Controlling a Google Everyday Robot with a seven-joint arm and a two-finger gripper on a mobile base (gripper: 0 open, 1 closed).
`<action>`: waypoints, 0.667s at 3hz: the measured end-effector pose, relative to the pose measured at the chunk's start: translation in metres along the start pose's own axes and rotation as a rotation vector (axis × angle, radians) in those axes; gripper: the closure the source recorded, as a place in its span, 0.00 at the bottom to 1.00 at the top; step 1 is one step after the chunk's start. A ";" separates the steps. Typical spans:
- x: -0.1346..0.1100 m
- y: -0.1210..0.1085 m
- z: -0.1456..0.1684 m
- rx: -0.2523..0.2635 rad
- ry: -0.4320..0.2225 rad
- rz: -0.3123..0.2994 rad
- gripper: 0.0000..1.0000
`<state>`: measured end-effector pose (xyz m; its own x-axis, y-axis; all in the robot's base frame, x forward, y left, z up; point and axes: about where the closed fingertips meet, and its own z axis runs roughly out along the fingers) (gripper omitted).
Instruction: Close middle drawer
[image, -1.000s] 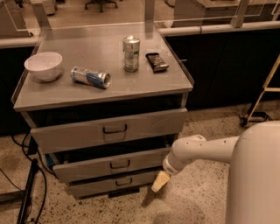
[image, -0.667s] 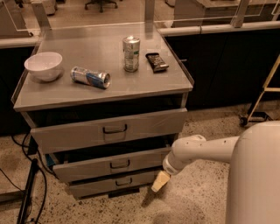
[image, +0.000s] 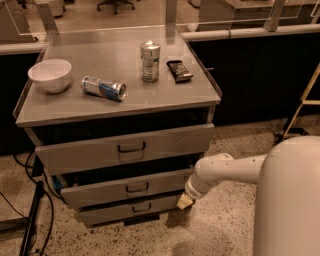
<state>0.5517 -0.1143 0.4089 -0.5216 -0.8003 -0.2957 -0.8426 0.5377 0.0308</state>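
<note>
The middle drawer (image: 125, 188) is a wide shallow grey metal drawer with a small dark centre handle, second of three in the cabinet (image: 120, 107). It stands pulled out a little, with a dark gap above its front. My gripper (image: 184, 201) is at the end of the white arm, low at the drawer's right front corner, close to or touching it.
On the cabinet top stand a white bowl (image: 50, 75), a lying can (image: 104, 88), an upright can (image: 150, 61) and a dark bar (image: 179, 70). The top drawer (image: 127, 148) and the lowest drawer (image: 131, 209) also stick out. Cables (image: 30, 215) lie at left; a ladder leg (image: 300, 107) at right.
</note>
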 end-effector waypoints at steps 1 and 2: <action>-0.005 -0.013 0.009 0.020 -0.004 0.015 0.65; -0.008 -0.021 0.017 0.032 -0.006 0.027 0.89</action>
<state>0.5756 -0.1148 0.3945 -0.5429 -0.7839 -0.3012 -0.8236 0.5671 0.0084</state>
